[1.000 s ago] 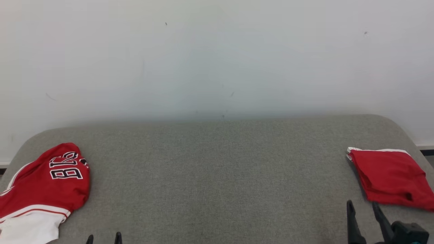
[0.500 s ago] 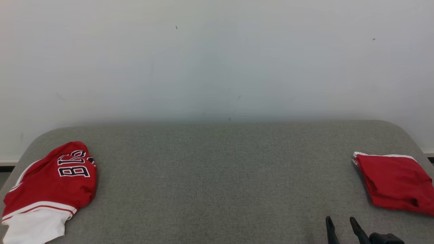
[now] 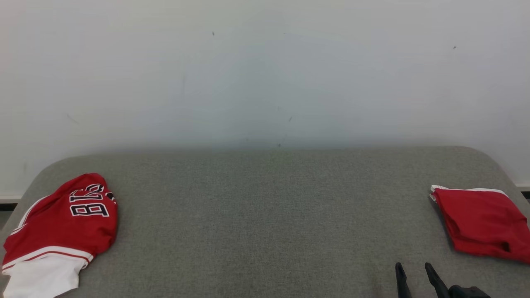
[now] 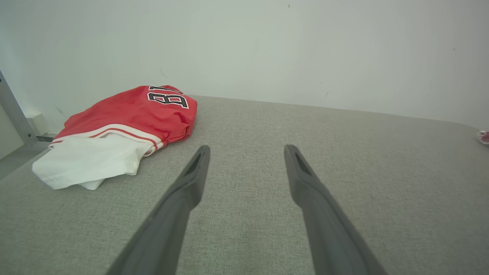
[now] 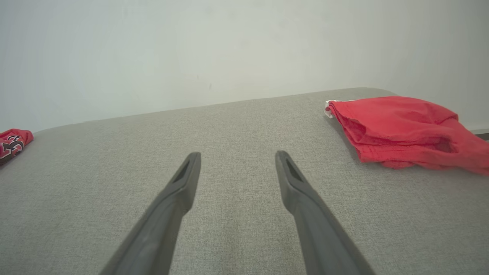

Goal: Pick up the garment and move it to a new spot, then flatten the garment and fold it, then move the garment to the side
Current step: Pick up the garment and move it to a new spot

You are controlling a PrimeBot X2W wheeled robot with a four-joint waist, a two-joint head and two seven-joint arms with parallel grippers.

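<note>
A crumpled red jersey with black-and-white lettering and a white part (image 3: 60,231) lies at the left end of the grey padded table (image 3: 265,215); the left wrist view has this jersey (image 4: 122,126) up and to the left of my left gripper (image 4: 246,151), which is open and empty. A folded red garment with a white edge (image 3: 480,221) rests at the right end. My right gripper (image 3: 413,269) stands open near the front edge, left of that folded garment (image 5: 405,130), holding nothing.
A pale wall (image 3: 265,70) rises right behind the table. The table's rounded corners (image 3: 488,155) fall away at both ends. A metal post (image 4: 13,110) stands left of the table in the left wrist view.
The head camera shifted, so everything sits slightly lower and to the right. My right gripper has drawn back toward the bottom edge and leftward; my left gripper's tips have dropped out of the head view.
</note>
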